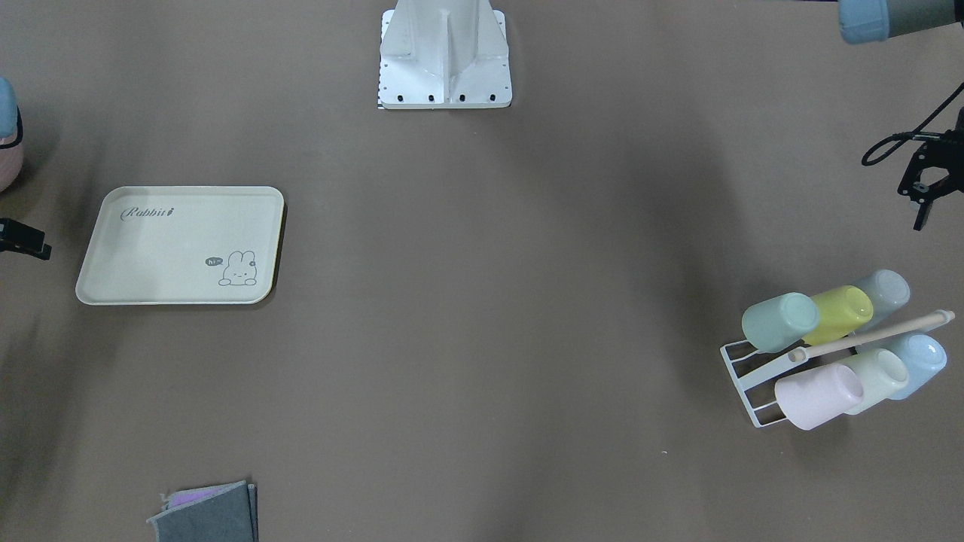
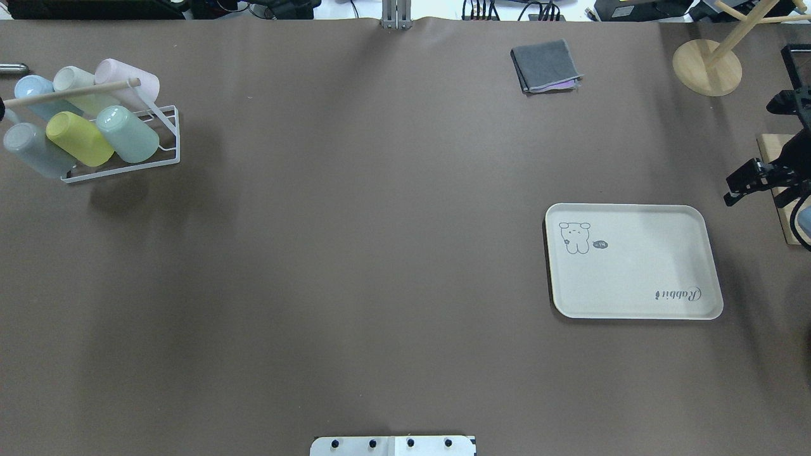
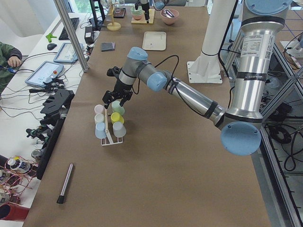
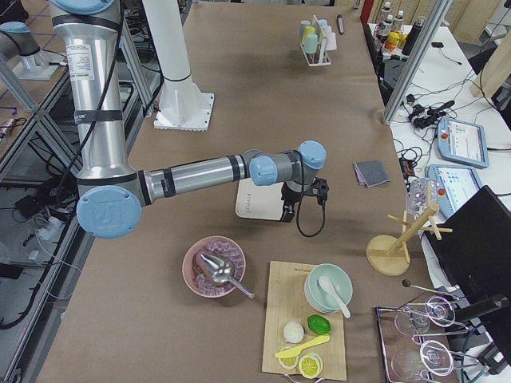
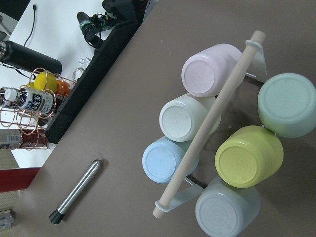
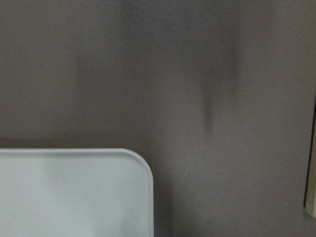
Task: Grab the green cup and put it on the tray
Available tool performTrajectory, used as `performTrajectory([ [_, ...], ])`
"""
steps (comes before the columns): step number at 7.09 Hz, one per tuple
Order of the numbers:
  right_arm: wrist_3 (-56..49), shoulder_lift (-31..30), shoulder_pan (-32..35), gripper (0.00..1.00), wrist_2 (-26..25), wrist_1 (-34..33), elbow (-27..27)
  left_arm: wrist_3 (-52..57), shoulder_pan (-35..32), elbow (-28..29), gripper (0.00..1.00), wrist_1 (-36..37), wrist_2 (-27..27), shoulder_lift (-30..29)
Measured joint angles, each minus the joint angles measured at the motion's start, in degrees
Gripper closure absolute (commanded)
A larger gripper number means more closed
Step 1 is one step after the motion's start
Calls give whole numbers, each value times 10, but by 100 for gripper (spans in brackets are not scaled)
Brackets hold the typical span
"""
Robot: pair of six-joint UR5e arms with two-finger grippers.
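reach step: green cup (image 1: 779, 322) lies tilted on rack (image 1: 742, 369), beside yellow-green cup (image 1: 840, 312). my left hand (image 1: 931, 207) near it, fingers apparently apart, empty. tray (image 1: 151, 256) well apart across worktop. next: descend, grip cup, lift off rack. right hand (image 2: 738, 187) beside tray, fingers apart.

Read "Rabbit" in cursive at the upper left corner of the tray (image 1: 166, 256), left of the front-facing frame; upside down at its lower right in the overhead frame. Made out a tiny bubble (image 1: 214, 261), seemingly "hi", beside the bunny drawing (image 1: 239, 269).
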Motion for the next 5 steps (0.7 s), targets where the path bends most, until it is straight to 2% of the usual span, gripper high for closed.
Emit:
performTrajectory([
  [2, 103, -3, -25, 0, 3, 112, -42, 73, 44, -2, 1, 11, 88, -10],
  [5, 137, -11, -43, 0, 13, 141, -56, 157, 126, 3, 1, 46, 218, -40],
])
